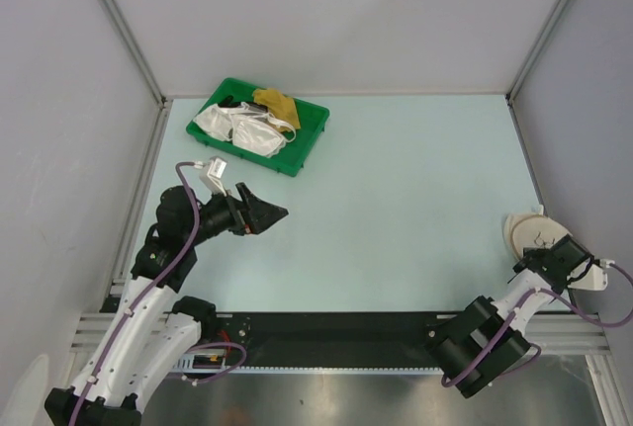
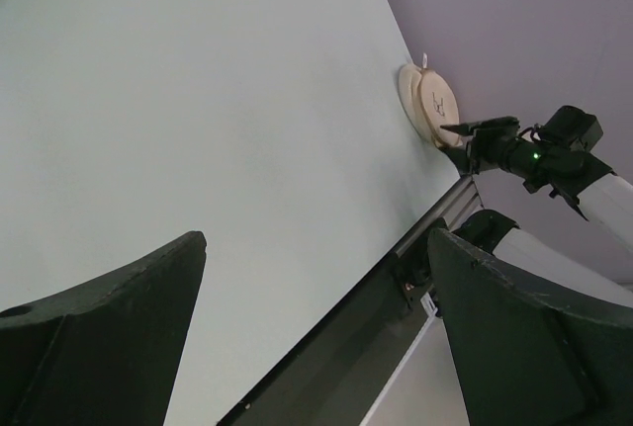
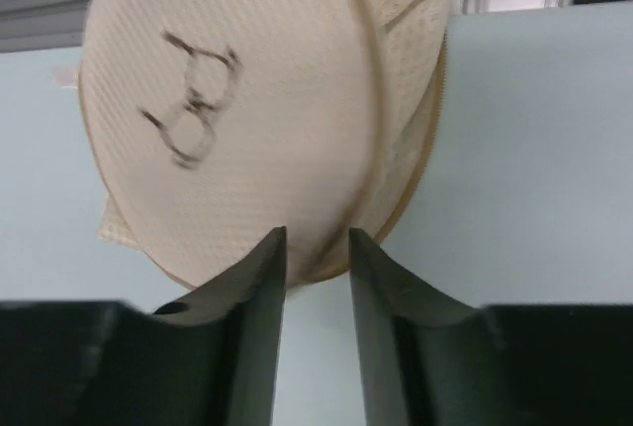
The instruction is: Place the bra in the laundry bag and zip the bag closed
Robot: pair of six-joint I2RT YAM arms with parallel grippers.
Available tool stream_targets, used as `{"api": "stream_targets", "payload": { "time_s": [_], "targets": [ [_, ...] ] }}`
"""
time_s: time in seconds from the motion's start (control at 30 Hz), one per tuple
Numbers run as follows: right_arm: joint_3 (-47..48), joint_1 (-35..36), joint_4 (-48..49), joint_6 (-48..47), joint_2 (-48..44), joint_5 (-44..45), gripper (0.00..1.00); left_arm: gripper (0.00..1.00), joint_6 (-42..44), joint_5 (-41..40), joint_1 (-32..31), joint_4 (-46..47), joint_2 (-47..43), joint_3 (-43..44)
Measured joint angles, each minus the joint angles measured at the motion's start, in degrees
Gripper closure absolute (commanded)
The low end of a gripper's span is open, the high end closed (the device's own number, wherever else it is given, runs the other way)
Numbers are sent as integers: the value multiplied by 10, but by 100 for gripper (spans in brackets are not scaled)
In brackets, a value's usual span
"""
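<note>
the pale table (image 1: 396, 209) bears a green tray (image 1: 306, 145) far left and the laundry bag (image 1: 529, 232) near right.

Overhead and wrist views, laundry bag (image 1: 527, 229) shared

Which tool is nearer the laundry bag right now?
Right. The right tool is at the laundry bag's rim, by the right edge of the table. The left tool hovers far across the table, nearer the green tray.
</note>
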Motion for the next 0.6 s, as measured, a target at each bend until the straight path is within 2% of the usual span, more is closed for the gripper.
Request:
{"api": "stream_targets", "payload": {
  "time_s": [0.07,0.2,0.27,0.4,0.47,0.6],
  "targets": [
    [0,1,20,-11,9,-10,97,0,0,1,0,0,0,0],
    [5,30,31,-20,33,-18,100,1,0,5,0,0,-2,0],
    [15,84,21,-24,31,-8,100,2,2,8,0,1,-2,0],
    [59,270,-10,-26,16,43,100,3,12,7,-9,1,4,0],
    [87,365,-24,-26,8,58,100,3,21,-7,-38,1,11,3],
    [149,520,-58,-29,18,77,100,0,37,-63,-146,-1,26,15]
  ]
}}
